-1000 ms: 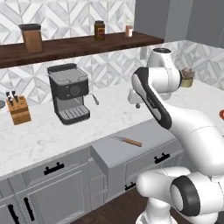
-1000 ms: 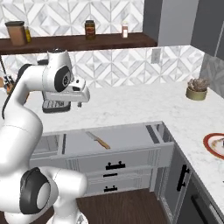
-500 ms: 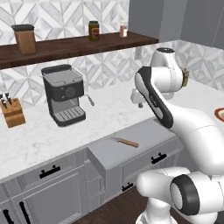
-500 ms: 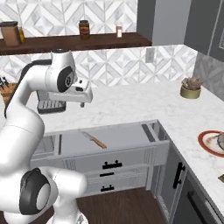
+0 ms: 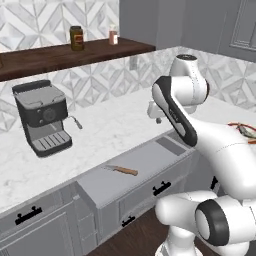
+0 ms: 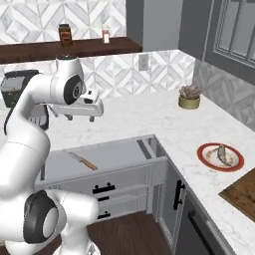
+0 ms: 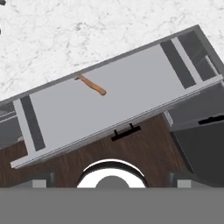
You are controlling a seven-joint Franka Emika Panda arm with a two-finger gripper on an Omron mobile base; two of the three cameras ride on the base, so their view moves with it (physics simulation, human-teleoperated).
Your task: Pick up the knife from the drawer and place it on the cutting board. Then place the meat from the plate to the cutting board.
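- Hovering over open drawer's front edge w/ jaws wide apart, nothing held: end effector (image 6: 82, 117).
- Knife (image 5: 121, 170) flat in open drawer (image 5: 150, 160), left half.
- Meat (image 6: 222, 155) on plate (image 6: 205, 157); cutting board (image 6: 244, 191) near, right.

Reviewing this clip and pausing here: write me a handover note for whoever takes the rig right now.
Gripper: open, empty, high above the drawer's front edge.
Knife: lies flat in the open drawer, left of middle, untouched.
Meat: on the plate, on the counter to the right.
Cutting board: just beside the plate, nothing seen on its visible corner.
Done: nothing placed.
Left: knife to board, then meat to board.
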